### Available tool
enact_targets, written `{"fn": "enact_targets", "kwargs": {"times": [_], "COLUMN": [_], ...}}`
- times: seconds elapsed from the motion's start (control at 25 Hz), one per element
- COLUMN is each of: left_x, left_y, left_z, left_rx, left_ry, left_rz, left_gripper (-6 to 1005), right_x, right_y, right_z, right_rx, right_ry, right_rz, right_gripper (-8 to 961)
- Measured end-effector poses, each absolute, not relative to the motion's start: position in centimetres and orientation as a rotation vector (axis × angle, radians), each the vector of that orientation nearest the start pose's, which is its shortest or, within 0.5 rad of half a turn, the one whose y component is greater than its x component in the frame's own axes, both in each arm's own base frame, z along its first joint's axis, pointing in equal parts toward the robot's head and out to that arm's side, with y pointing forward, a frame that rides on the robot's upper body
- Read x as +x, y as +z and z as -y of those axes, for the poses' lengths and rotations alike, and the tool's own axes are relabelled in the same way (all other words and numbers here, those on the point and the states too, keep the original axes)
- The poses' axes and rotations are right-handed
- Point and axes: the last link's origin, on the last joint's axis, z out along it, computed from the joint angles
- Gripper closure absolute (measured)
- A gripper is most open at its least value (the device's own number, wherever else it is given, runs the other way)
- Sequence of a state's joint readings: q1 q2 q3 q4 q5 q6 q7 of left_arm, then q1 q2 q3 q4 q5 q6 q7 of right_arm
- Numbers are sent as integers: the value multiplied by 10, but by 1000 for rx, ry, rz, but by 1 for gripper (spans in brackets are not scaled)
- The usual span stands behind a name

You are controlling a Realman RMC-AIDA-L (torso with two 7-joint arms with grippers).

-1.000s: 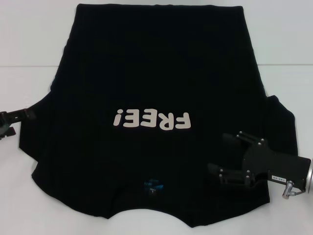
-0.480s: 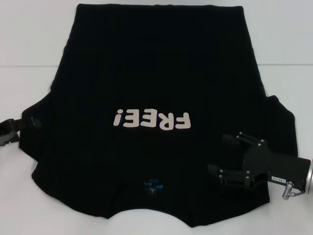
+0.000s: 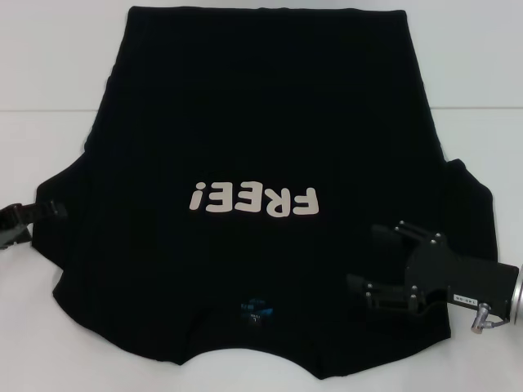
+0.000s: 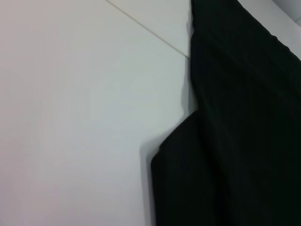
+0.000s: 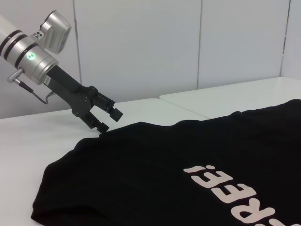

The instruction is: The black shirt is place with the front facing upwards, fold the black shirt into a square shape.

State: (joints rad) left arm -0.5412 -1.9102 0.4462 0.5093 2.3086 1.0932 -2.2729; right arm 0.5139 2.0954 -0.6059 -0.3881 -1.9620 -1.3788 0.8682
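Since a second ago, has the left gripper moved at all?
Yes. In the head view the left gripper has slid inward from the table onto the left sleeve edge of the black shirt, which has not shifted.

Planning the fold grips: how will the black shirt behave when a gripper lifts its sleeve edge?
The black shirt lies flat with soft rippled edges, so it will probably drape and sag, not hold shape. Being far larger than the left gripper at its sleeve, most of it would likely drag along the table.

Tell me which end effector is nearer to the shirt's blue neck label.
Right. The right end effector hovers over the black shirt just beside the blue neck label; the left end effector sits at the far sleeve edge.
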Motion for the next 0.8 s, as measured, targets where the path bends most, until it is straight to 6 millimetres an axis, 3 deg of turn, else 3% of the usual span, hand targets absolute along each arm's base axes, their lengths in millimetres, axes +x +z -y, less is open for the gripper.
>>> {"fn": "enact_targets", "kwargs": {"times": [0.8], "left_x": [-378], "left_y": [65], "left_z": [-359], "left_rx": [-1747], "left_ry": [-502], "left_rz": [1803], "left_gripper": [48], "right_x": [292], "right_y": [-45], "right_z": [-313], "right_rx": [-2610], "right_ry": [631], "right_rz": [-349], "right_gripper": [9]}}
